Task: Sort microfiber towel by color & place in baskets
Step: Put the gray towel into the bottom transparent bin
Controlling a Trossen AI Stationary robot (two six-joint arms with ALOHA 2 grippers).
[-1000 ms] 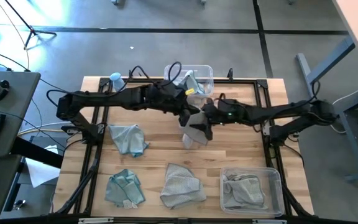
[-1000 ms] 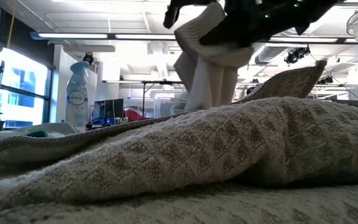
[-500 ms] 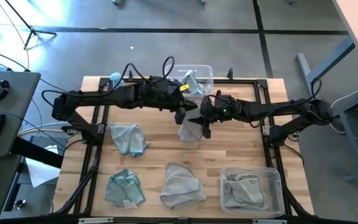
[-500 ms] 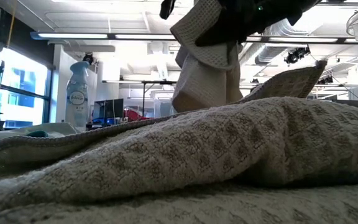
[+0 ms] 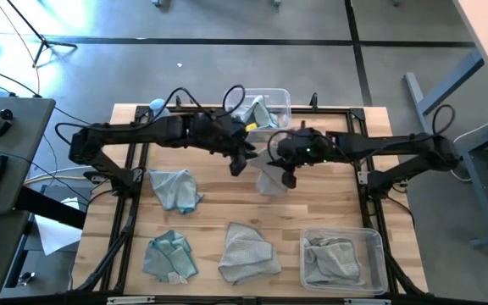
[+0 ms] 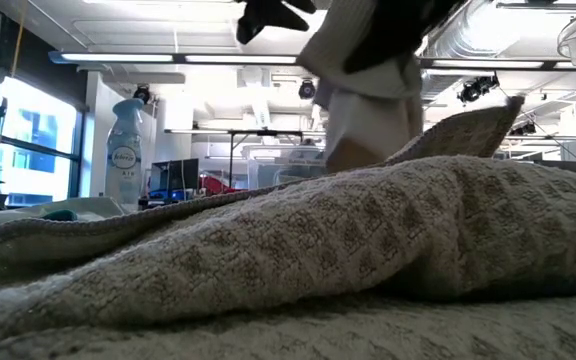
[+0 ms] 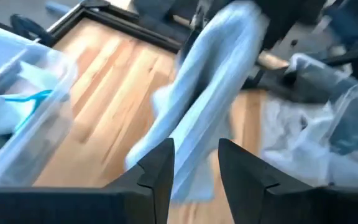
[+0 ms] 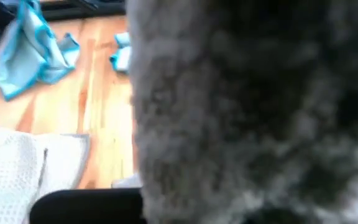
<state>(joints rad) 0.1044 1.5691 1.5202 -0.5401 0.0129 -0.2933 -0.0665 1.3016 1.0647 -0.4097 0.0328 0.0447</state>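
Wooden slatted table [image 5: 312,212] framed by black rails. At the far edge, a clear rounded bin [image 5: 271,103] holding a light teal cloth [image 5: 261,110]; beside it, toward the left, a see-through bottle [image 5: 157,108] with a blue cap. At the near right corner, a second clear bin [image 5: 375,246] with a pale grey cloth [image 5: 329,258] bunched inside. Loose on the wood: a teal cloth [image 5: 174,188], another teal cloth [image 5: 169,256] nearer the front, and a grey waffle-weave cloth [image 5: 246,251] crumpled close before the low camera, blocking most of that view. Over mid-table, right gripper [image 5: 280,169] pinched shut on a hanging pale grey towel [image 5: 269,180], soft and limp, filling its wrist view. Left gripper [image 5: 241,161] just beside it, fingers [image 7: 160,174] parted, clear of the towel.
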